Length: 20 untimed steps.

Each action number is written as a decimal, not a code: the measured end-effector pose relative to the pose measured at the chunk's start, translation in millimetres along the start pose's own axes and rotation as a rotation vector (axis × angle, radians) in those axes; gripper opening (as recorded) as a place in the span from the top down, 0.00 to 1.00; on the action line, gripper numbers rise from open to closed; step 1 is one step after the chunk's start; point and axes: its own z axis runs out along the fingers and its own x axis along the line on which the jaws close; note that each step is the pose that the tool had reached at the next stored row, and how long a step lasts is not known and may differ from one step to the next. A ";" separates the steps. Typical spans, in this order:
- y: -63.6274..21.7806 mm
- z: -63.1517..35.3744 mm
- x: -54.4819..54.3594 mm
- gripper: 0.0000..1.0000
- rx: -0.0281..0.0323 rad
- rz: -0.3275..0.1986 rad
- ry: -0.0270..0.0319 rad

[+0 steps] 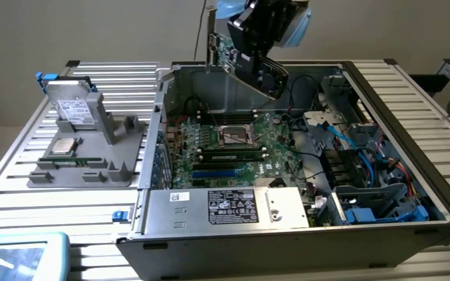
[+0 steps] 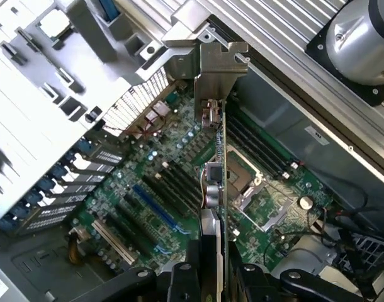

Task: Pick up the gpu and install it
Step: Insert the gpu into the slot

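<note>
Hanging high over the open computer case [image 1: 412,175], the gripper [image 1: 266,29] is clenched on the gpu [image 1: 248,67] and holds it up in the air. The arm reaches down from above, near the back of the case. In the wrist view, the black fingers [image 2: 179,280] press on both sides of the card. The gpu is tilted. Its silver end bracket [image 2: 212,66] points to the exterior view's left, toward the case wall with the slot holes. The gpu touches nothing but the gripper.

Under the card lies the green motherboard [image 1: 268,164]. On it are the square processor socket [image 1: 234,136], dark memory sticks [image 1: 229,157] in their slots and a blue slot [image 1: 213,174]. Black wires [image 1: 303,93] and blue cables [image 1: 350,140] curl on the exterior view's right side of the case. A silver power supply [image 1: 233,208] with a label sits at the near edge.

Outside the case, on the exterior view's left, is a grey holder [image 1: 119,175]. A hard drive [image 1: 77,108] leans on it, and a processor chip [image 1: 65,146] and a narrow memory stick [image 1: 72,159] lie on it.

All of this rests on a table [image 1: 21,181] made of silver metal slats. A thing with a pale blue rim [image 1: 21,240] is at the near corner. Behind is a plain pale wall [image 1: 92,29].
</note>
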 end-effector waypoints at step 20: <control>-0.1 0.4 0.0 0.73 0.0153 -0.362 0.0351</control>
